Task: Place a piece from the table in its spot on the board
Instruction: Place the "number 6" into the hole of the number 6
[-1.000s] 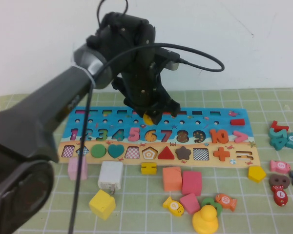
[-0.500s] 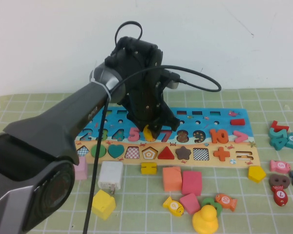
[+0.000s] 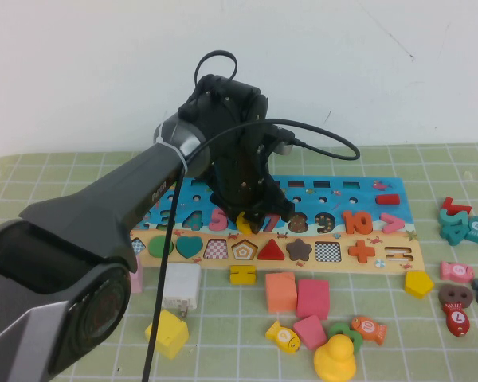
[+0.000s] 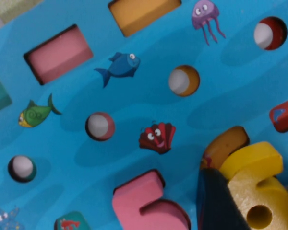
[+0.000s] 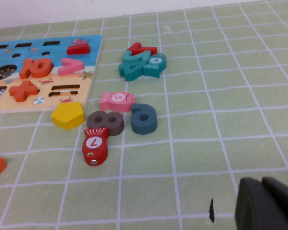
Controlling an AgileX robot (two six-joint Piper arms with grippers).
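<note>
The puzzle board (image 3: 338, 185) lies across the middle of the table. My left gripper (image 3: 251, 215) is shut on a yellow number 6 (image 3: 244, 222) and holds it low over the number row, between the pink 5 (image 3: 218, 217) and the red 7. In the left wrist view the yellow 6 (image 4: 259, 187) sits between my dark fingers (image 4: 216, 201), partly over the brown empty recess (image 4: 224, 143) next to the pink 5 (image 4: 144, 203). My right gripper (image 5: 265, 205) hovers shut and empty over the green mat at the right; it is out of the high view.
Loose pieces lie in front of the board: white block (image 3: 181, 286), yellow cube (image 3: 166, 333), orange cube (image 3: 280, 291), pink cube (image 3: 312, 298), yellow duck (image 3: 334, 358), yellow pentagon (image 3: 418, 282). Teal numbers (image 3: 460, 223) and fish pieces lie at the right.
My left gripper has come down and a little right with the yellow 6, from over the top row of holes to the number row. The loose pieces have not moved.
</note>
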